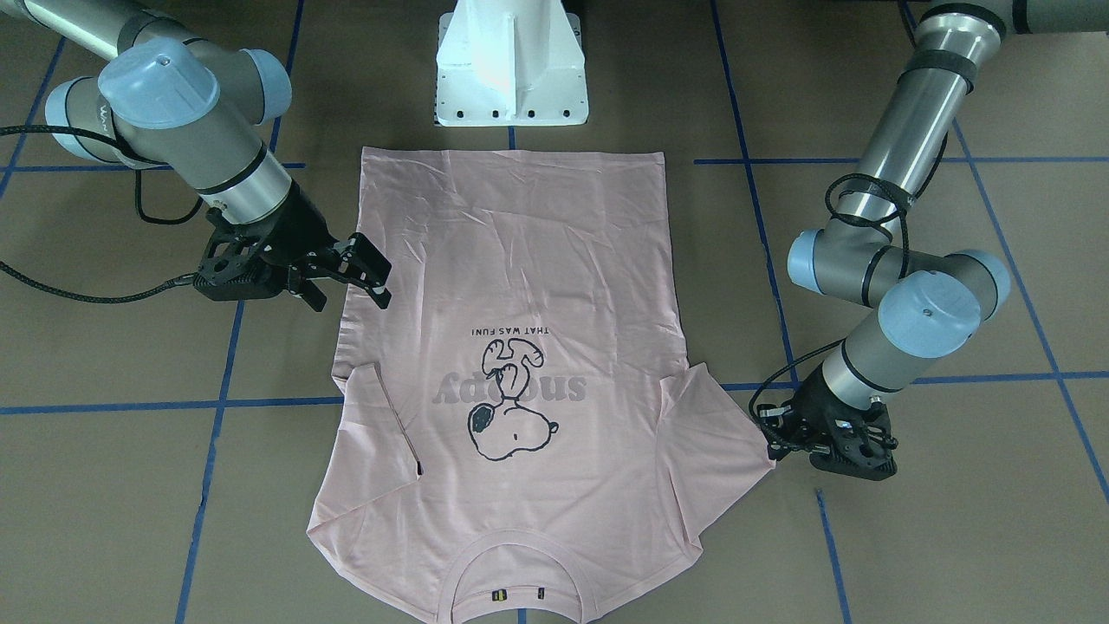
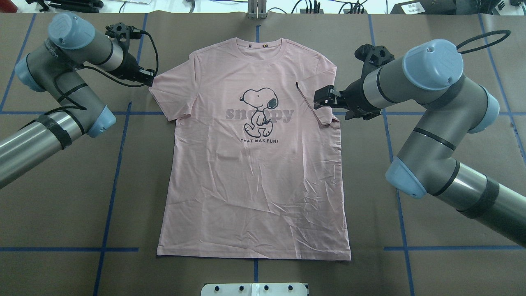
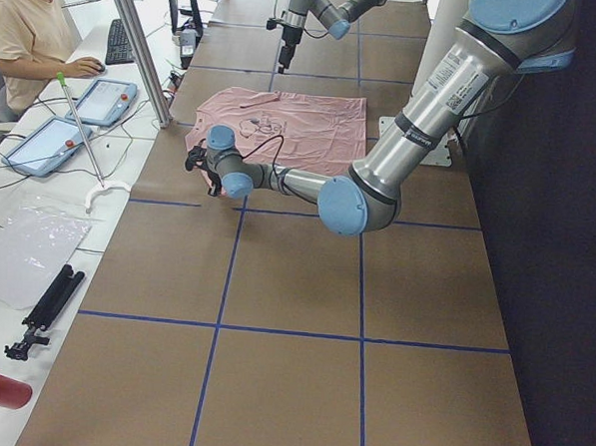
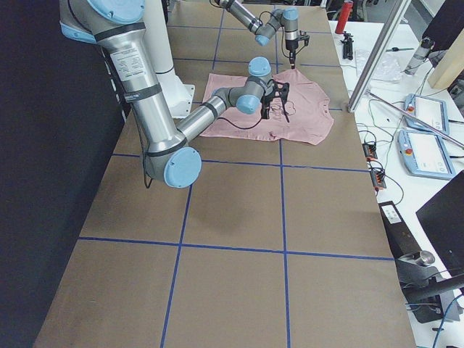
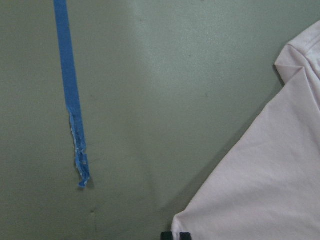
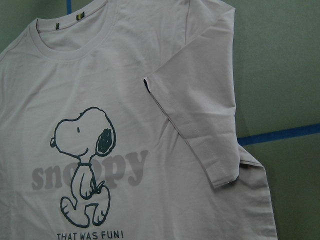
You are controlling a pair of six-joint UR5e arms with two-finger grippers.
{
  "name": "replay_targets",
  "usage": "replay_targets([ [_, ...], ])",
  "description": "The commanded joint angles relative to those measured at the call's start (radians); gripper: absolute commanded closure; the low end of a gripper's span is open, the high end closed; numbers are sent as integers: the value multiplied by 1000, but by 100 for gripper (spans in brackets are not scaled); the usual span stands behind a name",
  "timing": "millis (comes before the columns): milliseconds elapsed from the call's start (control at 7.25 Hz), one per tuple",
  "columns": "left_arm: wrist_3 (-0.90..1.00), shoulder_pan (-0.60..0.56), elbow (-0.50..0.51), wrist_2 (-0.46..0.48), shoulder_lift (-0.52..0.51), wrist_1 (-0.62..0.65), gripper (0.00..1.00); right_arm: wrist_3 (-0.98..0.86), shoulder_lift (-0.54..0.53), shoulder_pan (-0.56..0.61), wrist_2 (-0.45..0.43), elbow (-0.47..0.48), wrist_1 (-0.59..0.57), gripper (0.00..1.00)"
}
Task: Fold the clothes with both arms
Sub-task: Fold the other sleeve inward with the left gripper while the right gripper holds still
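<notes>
Brown paper with a blue tape grid covers the desk (image 2: 61, 185). The pink T-shirt (image 2: 254, 185) lies flat at its middle, print up, collar toward the operators' edge and hem toward the robot's base. Progress is judged early. The right sleeve (image 2: 315, 105) is turned in over the chest, the left sleeve (image 2: 166, 92) is spread out, and no body fold is made yet. The right fingers (image 1: 368, 264) hang spread apart and empty over the shirt's side edge, near the turned-in sleeve. The left fingers (image 5: 170, 235) sit drawn together at the left sleeve's corner, apparently pinching it. The front view shows that contact; the overhead view shows it too. The right wrist view shows the small dark tag (image 6: 145, 84) on the folded sleeve, and it shows no fingers.
</notes>
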Motion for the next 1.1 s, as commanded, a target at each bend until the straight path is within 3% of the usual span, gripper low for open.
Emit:
replay_targets([
  [0,-163,2,-70,-4,-43,2,100,-2,0,-5,-10,-3,0,0],
  [414,-389,121,-118,12,-92,2,100,-8,3,-6,-4,-15,3,0],
  [552,-391,136,-98,108,-100,-2,100,-8,2,-6,-6,-15,5,0],
  [966,-393,138,44,172,-175,-73,100,-8,2,-9,-6,-17,5,0],
])
